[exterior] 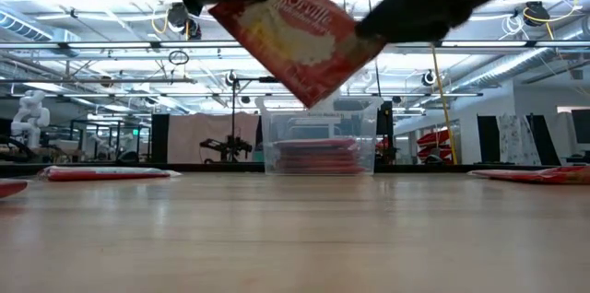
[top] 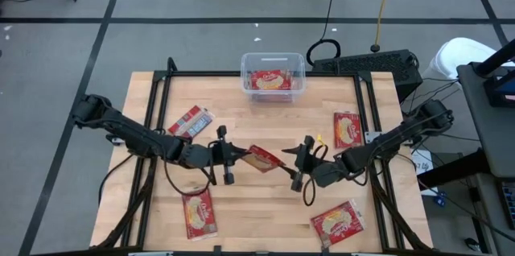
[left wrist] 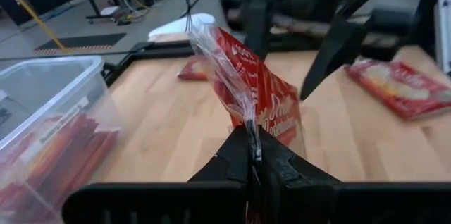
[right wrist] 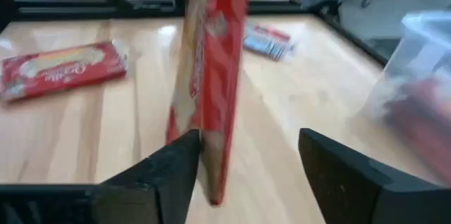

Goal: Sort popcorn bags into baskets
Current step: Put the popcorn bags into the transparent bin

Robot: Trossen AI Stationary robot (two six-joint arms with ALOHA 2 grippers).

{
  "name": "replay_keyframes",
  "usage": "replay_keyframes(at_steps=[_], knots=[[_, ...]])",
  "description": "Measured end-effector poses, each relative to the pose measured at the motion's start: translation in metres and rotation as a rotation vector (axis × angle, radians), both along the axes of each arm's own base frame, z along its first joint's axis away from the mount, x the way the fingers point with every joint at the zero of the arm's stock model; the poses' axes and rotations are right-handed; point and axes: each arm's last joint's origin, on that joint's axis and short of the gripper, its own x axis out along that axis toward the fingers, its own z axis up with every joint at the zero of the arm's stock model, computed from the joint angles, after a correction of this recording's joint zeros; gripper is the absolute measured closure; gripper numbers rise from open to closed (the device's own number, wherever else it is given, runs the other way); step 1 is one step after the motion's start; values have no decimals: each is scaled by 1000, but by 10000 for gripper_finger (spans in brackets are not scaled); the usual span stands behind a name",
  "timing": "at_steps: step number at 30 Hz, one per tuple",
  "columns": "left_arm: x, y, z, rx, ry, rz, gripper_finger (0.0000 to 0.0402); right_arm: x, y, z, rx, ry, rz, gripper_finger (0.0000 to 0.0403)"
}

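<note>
A red and yellow popcorn bag [top: 264, 158] hangs above the middle of the table, tilted, seen high up in the low view as bag [exterior: 295, 35]. My left gripper [top: 235, 157] is shut on its left end. My right gripper [top: 293, 165] is open at the bag's right end, and that end [right wrist: 211, 76] stands between its fingers, close to one of them. The clear basket [top: 273, 76] sits at the far edge's middle with a bag lying in it. Several more bags lie flat on the table. My left gripper pinches the bag's clear sealed edge [left wrist: 248, 129] between its two shut fingers, coming nearly level from the table's left. The bag stands on edge beyond the fingertips, tilted and lifted clear of the table. My right gripper: whether one finger [right wrist: 176, 164] touches the bag cannot be told.
Loose bags lie at the left [top: 191, 121], near left [top: 199, 214], right [top: 348, 130] and near right [top: 338, 222]. A black frame rail [top: 265, 73] runs along the table's edges. A keyboard [top: 370, 64] sits beyond the far right corner.
</note>
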Motion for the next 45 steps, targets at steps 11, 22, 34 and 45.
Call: replay_keyframes(at_steps=[11, 22, 34, 45], knots=[[3, 3, 3, 40, -37, 21, 393, -19, -30, -34, 84, -200, 85, 175], [10, 21, 10, 37, -105, 32, 395, -19, -60, -31, 78, -329, 196, 322], [13, 45, 4, 78, -25, 86, 294, -16, -100, -24, 48, -344, 226, 375], [12, 82, -8, 66, 102, 217, 230, -39, -142, -3, 35, -282, 154, 394]])
